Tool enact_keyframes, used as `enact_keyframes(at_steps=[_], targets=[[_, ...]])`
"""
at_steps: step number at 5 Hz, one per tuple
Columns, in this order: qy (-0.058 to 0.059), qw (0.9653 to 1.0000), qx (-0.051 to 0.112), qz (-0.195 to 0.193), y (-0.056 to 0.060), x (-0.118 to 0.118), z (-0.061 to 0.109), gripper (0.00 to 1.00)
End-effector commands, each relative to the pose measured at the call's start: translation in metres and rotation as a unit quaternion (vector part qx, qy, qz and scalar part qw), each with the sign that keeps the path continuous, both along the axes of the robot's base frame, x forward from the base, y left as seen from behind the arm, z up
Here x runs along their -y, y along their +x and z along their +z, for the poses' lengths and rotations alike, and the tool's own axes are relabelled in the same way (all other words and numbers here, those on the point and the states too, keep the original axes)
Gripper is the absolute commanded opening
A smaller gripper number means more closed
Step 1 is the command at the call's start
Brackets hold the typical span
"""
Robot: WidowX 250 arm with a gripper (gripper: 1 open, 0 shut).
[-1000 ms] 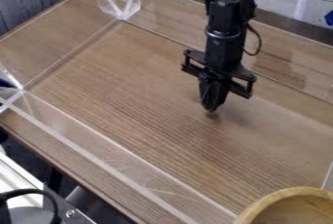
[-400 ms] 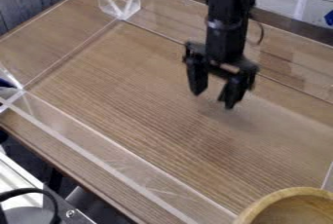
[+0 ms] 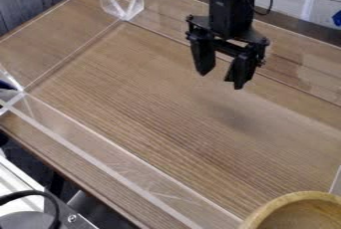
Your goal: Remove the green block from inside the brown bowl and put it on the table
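Observation:
My black gripper [image 3: 222,76] hangs open above the right-middle of the table [image 3: 120,84], its two fingers spread apart with nothing between them. The wood below it lies bare under a faint shadow. The brown bowl [image 3: 300,213] shows only partly at the bottom right corner, well in front of the gripper, and its inside is cut off by the frame. The green block is not visible in this view.
Low clear plastic walls [image 3: 80,138] edge the tabletop on the left and front, with a corner brace [image 3: 127,4] at the back. A black cable [image 3: 27,211] loops below the table at the bottom left.
The gripper was shut with its tips down near the wood a second ago. It has since opened wide and risen up and slightly back.

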State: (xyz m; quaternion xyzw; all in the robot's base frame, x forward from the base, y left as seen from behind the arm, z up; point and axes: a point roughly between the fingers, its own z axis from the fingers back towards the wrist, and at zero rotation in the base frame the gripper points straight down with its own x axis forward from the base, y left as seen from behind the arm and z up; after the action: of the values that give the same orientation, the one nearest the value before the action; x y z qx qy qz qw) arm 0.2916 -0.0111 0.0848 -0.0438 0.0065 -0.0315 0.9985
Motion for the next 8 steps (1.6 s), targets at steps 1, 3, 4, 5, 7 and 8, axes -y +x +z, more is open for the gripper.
enact_keyframes(at_steps=[1,3,4,5,7,8], targets=[[0.001,0.9995,0.032,0.000,0.013,-0.002,0.012,1.00],[0.005,0.9998,0.017,-0.001,0.019,-0.001,-0.006,0.00],[0.005,0.9999,0.010,-0.001,0.022,-0.002,-0.015,0.00],[0.004,1.0000,0.005,0.000,0.025,-0.003,-0.023,0.00],[0.001,1.0000,-0.001,0.000,0.027,-0.003,-0.033,0.00],[-0.003,1.0000,0.005,-0.003,0.027,-0.003,-0.026,0.00]])
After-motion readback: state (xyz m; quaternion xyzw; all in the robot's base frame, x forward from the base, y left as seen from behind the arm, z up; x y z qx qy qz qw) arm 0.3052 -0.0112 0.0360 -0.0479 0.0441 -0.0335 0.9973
